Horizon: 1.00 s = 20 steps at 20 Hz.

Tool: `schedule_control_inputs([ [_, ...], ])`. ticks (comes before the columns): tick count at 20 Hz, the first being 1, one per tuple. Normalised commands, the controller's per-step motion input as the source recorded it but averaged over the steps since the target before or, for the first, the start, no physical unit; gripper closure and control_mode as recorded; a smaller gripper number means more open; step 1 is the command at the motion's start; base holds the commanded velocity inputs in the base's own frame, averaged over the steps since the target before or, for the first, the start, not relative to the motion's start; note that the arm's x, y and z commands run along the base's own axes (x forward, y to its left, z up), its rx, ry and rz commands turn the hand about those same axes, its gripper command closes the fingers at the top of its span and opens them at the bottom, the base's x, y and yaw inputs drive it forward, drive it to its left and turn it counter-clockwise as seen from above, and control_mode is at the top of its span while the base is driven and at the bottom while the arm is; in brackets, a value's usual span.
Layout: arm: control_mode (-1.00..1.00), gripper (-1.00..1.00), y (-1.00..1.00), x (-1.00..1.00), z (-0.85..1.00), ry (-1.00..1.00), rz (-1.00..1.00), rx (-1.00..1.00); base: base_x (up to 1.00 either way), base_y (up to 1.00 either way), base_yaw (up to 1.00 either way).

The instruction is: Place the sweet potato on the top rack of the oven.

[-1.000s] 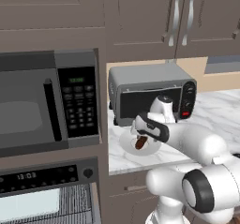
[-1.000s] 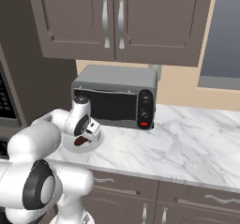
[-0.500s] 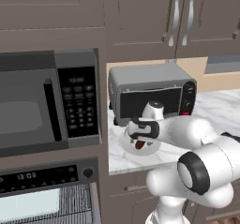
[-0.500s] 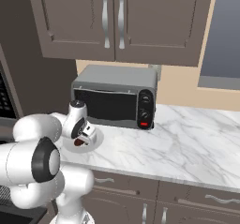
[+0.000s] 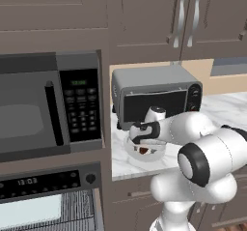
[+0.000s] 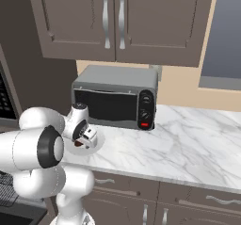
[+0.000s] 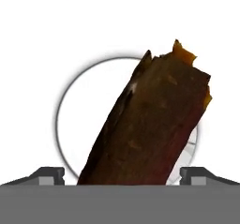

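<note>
The sweet potato [image 7: 150, 124], a reddish-brown oblong tuber, lies on a white plate [image 7: 84, 106] on the marble counter. My gripper [image 7: 123, 174] points down over it and is open. One fingertip stands on each side of the tuber, apart from it. From the base, the gripper [image 5: 143, 145] hangs just above the plate [image 5: 131, 153] in front of the toaster oven, with the sweet potato [image 6: 80, 144] under the hand. The oven [image 5: 48, 182] sits at lower left below the microwave. Grey wire bars of a rack [image 5: 79, 210] show beside its pale window; whether they are the top rack is unclear.
A grey toaster oven [image 5: 154, 97] stands right behind the plate, and the microwave [image 5: 48, 104] with its keypad is built in to the left. The marble counter [image 6: 179, 148] stretches to the right. Wall cabinets [image 6: 117, 21] hang overhead.
The hand has come down closer to the plate, with its fingers now around the sweet potato. The elbow has swung nearer the cameras. The plate and tuber have not moved.
</note>
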Motion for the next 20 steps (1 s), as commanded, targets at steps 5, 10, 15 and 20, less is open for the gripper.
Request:
schedule_control_inputs([
  [5,-1.00,1.00,0.00,0.00,-0.13,0.00,-0.02,0.00,0.00,0.00,0.00],
  [10,-1.00,1.00,0.00,-0.07,0.02,0.00,-0.01,0.00,0.00,0.00,0.00],
  [15,-1.00,1.00,0.00,-0.40,0.33,0.00,-0.01,0.00,0.00,0.00,0.00],
  [20,-1.00,1.00,-0.18,-0.78,0.67,0.00,0.00,0.00,0.00,0.00,0.00],
])
